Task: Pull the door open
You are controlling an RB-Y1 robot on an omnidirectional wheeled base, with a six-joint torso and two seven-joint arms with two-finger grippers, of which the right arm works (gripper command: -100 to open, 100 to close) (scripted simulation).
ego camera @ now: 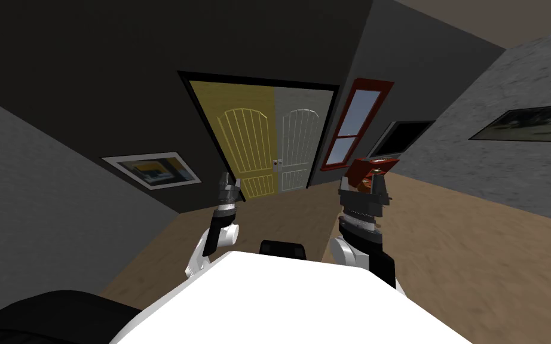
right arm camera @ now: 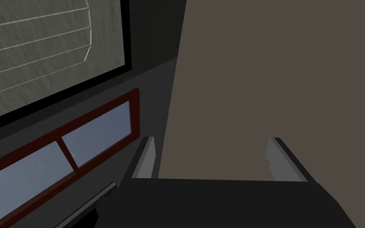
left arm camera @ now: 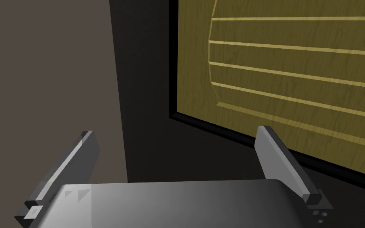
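The left jaws stand wide apart with nothing between them, the two grey fingers (left arm camera: 80,156) splayed out from the dark body. The right jaws are just as wide and hold nothing, and their fingers (right arm camera: 146,158) frame only bare ceiling. Both arms are raised side by side in front of the robot, the left arm (ego camera: 220,221) a little narrower in the head view than the right arm (ego camera: 361,221).

Past the left jaws lies the yellow leaf (left arm camera: 296,75) of the door (ego camera: 271,140), ribbed with pale raised lines and edged by a black frame (left arm camera: 172,59). Past the right jaws lies the grey leaf (right arm camera: 39,43) of the same door, and beside it a red-framed window (right arm camera: 63,156).

In the head view the door is a pair, yellow on the left and grey on the right. Both leaves sit flush in the frame, with small pale handles (ego camera: 276,164) where they meet. It stands well apart from both jaws, across a stretch of brown floor (ego camera: 447,239). A framed picture (ego camera: 152,169) hangs on the dark wall (ego camera: 89,77) to the left of the door.
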